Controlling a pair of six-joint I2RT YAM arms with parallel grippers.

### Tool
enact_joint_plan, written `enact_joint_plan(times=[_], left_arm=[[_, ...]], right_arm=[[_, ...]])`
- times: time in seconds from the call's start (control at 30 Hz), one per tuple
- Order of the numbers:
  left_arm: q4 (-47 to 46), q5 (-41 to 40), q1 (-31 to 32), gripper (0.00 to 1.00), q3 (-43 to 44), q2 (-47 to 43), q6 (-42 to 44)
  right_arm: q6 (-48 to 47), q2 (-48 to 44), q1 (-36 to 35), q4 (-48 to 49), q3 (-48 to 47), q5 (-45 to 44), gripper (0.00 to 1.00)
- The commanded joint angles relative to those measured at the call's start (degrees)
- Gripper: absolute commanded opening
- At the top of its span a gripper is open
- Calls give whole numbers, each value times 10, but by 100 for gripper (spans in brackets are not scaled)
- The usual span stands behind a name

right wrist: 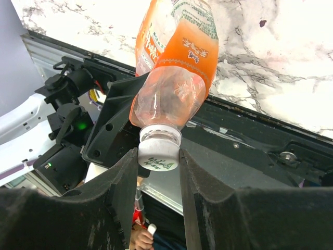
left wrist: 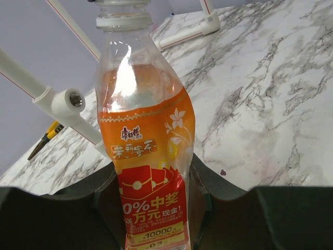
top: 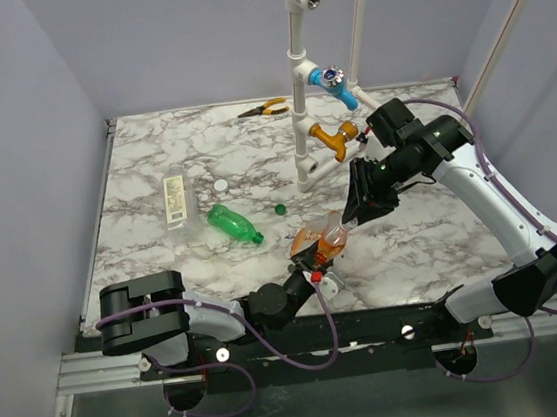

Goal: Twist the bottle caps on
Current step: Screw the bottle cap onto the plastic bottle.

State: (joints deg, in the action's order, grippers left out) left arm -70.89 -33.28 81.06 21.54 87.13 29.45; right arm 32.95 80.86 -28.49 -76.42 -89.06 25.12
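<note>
Orange bottle (left wrist: pixel 148 120) in left tool (left wrist: pixel 153 190), white cap (right wrist: pixel 158 151) in right tool (right wrist: pixel 157 162)

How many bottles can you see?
3: the orange bottle in the left gripper, the green bottle lying mid-table, the clear bottle lying left of it. None seems hidden.
</note>
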Motion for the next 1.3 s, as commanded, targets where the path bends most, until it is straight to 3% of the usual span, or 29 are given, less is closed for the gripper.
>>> enact_joint_plan(times=[0.0, 1.27], left_arm=[[-48, 20, -1, 0, 15, 7, -3], [-50, 4, -13, 0, 29, 44, -66]], right_arm=[[-8, 5, 2, -5, 0, -7, 38], [-1, 18, 1, 11, -13, -54, 40]])
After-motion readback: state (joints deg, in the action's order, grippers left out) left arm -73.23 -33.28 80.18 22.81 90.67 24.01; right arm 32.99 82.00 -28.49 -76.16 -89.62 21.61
